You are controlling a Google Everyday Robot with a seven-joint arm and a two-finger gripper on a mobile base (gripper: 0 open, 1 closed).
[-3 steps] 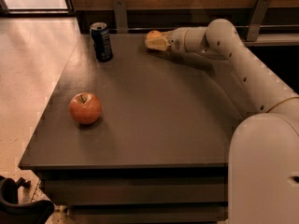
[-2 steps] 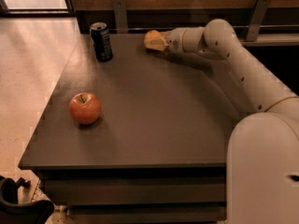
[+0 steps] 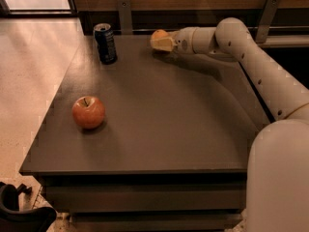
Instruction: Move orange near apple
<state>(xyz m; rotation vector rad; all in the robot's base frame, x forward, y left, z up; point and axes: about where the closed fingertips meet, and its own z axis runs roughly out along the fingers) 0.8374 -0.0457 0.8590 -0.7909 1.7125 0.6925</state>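
The red apple (image 3: pixel 88 112) with a short stem sits on the dark table (image 3: pixel 159 115) at the left front. The orange (image 3: pixel 158 35) is at the far middle edge of the table, partly hidden by my gripper (image 3: pixel 161 42). My gripper reaches in from the right with its pale fingers around the orange, far from the apple.
A dark blue soda can (image 3: pixel 105 43) stands upright at the far left of the table, left of the orange. A wooden wall with metal brackets (image 3: pixel 124 13) runs behind the table. The floor lies to the left.
The gripper and the orange have barely moved along the far edge. The apple and the can have not moved.
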